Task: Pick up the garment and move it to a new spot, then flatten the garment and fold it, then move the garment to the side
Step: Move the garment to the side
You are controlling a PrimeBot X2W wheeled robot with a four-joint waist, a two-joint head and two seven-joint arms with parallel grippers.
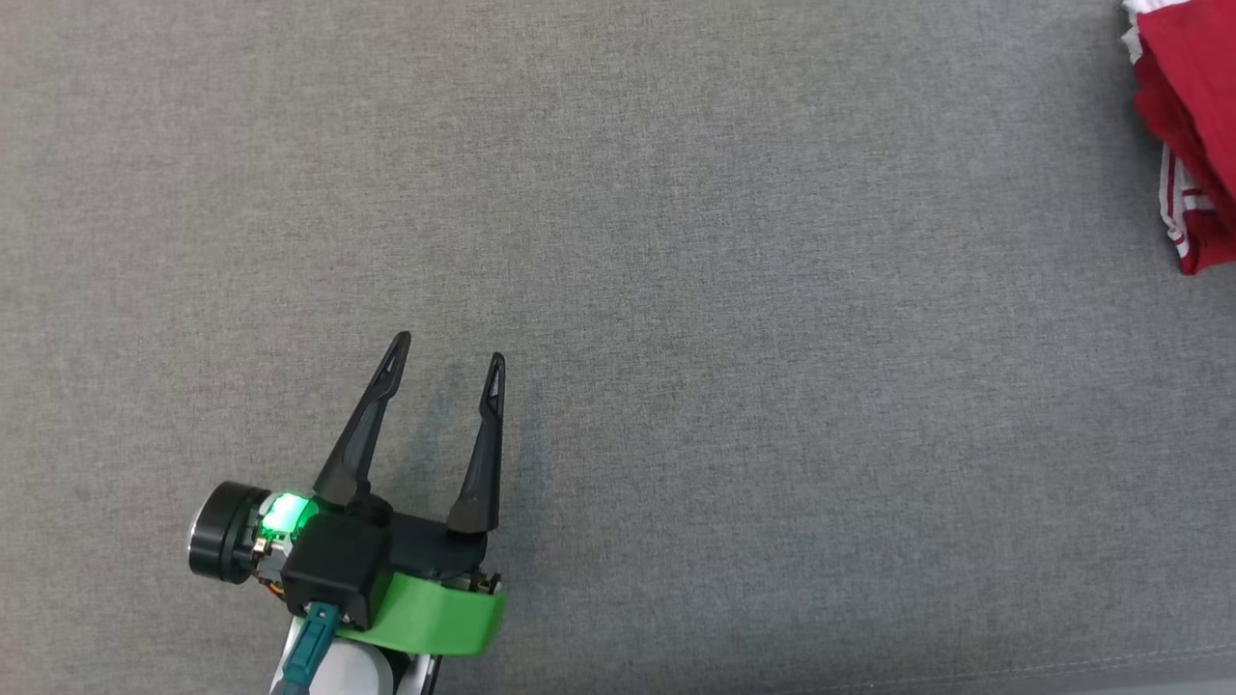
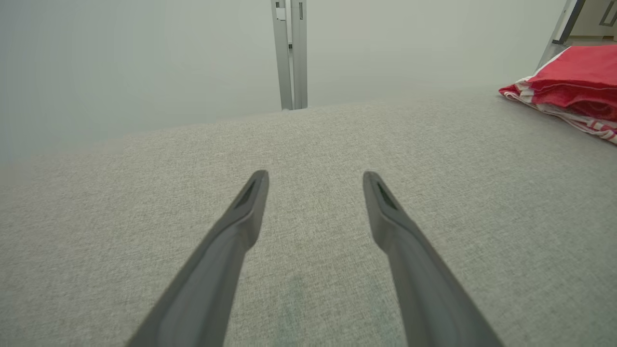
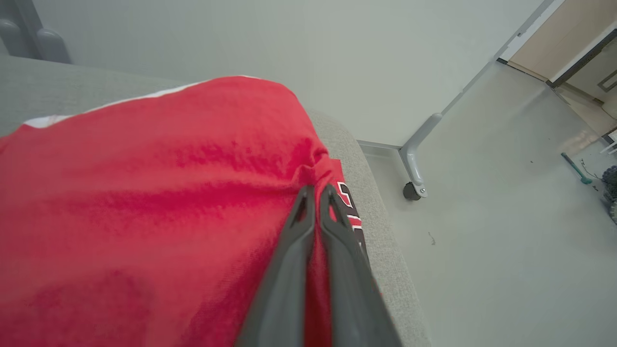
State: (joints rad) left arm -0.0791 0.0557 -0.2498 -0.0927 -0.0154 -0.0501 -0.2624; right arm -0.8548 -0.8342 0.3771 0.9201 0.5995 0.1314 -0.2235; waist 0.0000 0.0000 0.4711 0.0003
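**Red garment folded at the far right edge, pinched by the right gripper**

The garment (image 1: pixel 1193 116) is bright red, with white striped trim along its edges and some black-and-white lettering on one panel. It lies in several stacked layers, the striped hems showing at the lower edge of the pile. In the head view it sits at the upper right corner, partly cut off by the picture's edge. In the left wrist view it lies at the far right of the cloth-covered top. In the right wrist view the red cloth (image 3: pixel 144 202) looms large and close, reaching almost to the top's edge.

The right gripper (image 3: pixel 315 190) has its two dark fingers pressed together, and the fabric puckers into a small gather right at their tips, so it holds a pinch of the garment.

The left gripper (image 1: pixel 448 349) is well apart from the garment, at the lower left of the head view. Its fingers are spread wide with nothing between them, above bare cloth. A green light glows at its wrist.

The surface (image 1: pixel 676 241) is a flat grey woven fabric, plain and even. Beyond its far edge stand a pale wall (image 2: pixel 144 58) and an upright grey metal post (image 2: pixel 290 53). To the right, below the top's edge, a pale floor (image 3: pixel 506 241) shows, with a grey leg (image 3: pixel 414 159) ending in a dark caster (image 3: pixel 409 191).
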